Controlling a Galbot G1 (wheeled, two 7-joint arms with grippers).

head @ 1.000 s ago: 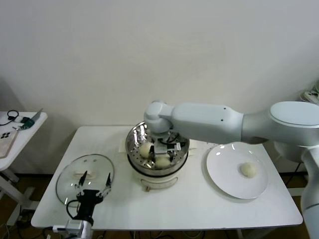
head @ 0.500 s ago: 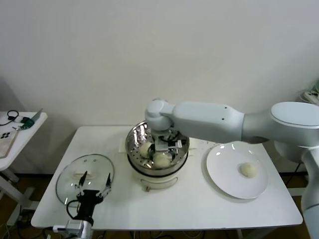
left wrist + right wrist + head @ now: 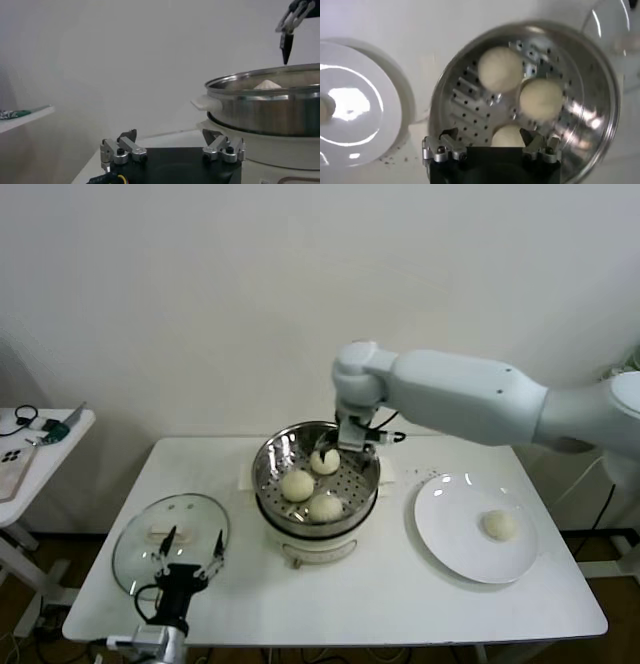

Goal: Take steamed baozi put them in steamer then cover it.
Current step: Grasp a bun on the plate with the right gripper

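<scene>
The steamer stands mid-table, a shiny perforated basket on a cream pot base. Three steamed baozi lie in it; a fourth rests on the white plate. My right gripper hovers open and empty just above the basket's far rim. In the right wrist view the gripper looks down on the baozi on the steamer floor. My left gripper waits open at the front left, over the glass lid.
The left wrist view shows the left gripper low, beside the steamer wall, with the right gripper's fingertips above the rim. A small side table stands at the far left. Plate lies right of the steamer.
My right gripper opened and let go of a baozi inside the steamer, then rose out of the basket toward its far right rim. The left arm stayed still.
</scene>
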